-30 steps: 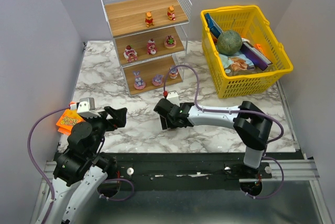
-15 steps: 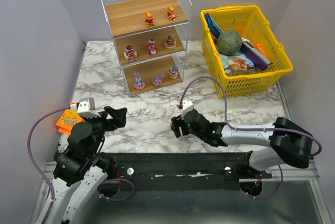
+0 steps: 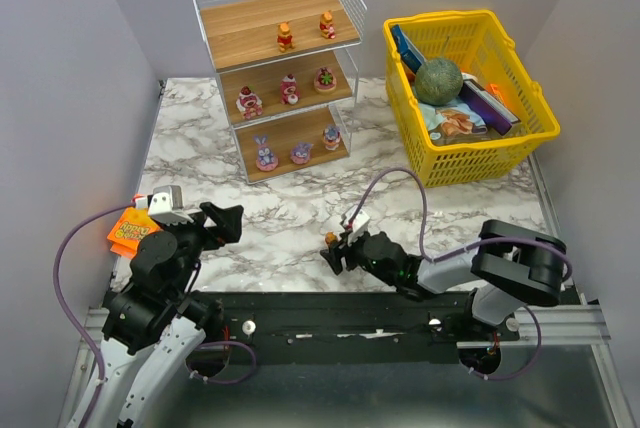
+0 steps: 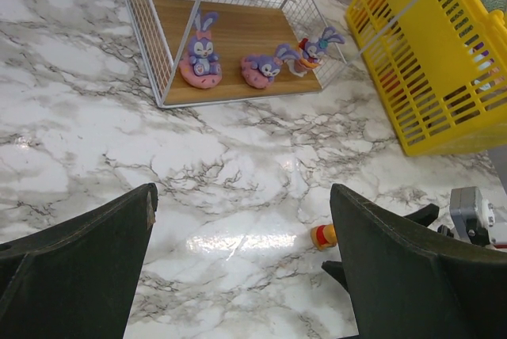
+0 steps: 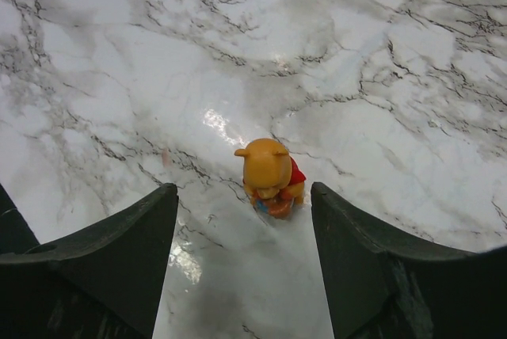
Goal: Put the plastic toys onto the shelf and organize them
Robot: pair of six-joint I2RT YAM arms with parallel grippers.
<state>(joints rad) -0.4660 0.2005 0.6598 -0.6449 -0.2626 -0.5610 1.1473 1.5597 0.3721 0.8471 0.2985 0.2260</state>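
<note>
The white wire shelf (image 3: 275, 58) holds two orange-yellow toys (image 3: 285, 36) on its top board, three red-pink toys (image 3: 289, 90) on the middle board and three purple toys (image 3: 300, 153) on the bottom board (image 4: 238, 38). One orange-yellow bear toy (image 3: 329, 239) stands on the marble near the front edge. My right gripper (image 3: 335, 255) lies low just to its right, open. In the right wrist view the bear (image 5: 271, 177) stands just ahead of the open right gripper (image 5: 244, 204), touching neither finger. My left gripper (image 3: 222, 223) is open and empty, and its wrist view (image 4: 244, 196) shows the bear (image 4: 323, 236) by its right finger.
A yellow lattice basket (image 3: 475, 153) with a green ball (image 3: 438, 79) and packets stands at the back right, and also shows in the left wrist view (image 4: 420, 78). A flat orange packet (image 3: 128, 231) lies at the left edge beside my left arm.
My right arm has turned its gripper and stayed low over the table. The orange-yellow bear now shows standing on the marble ahead of its fingers. The left arm has not moved.
</note>
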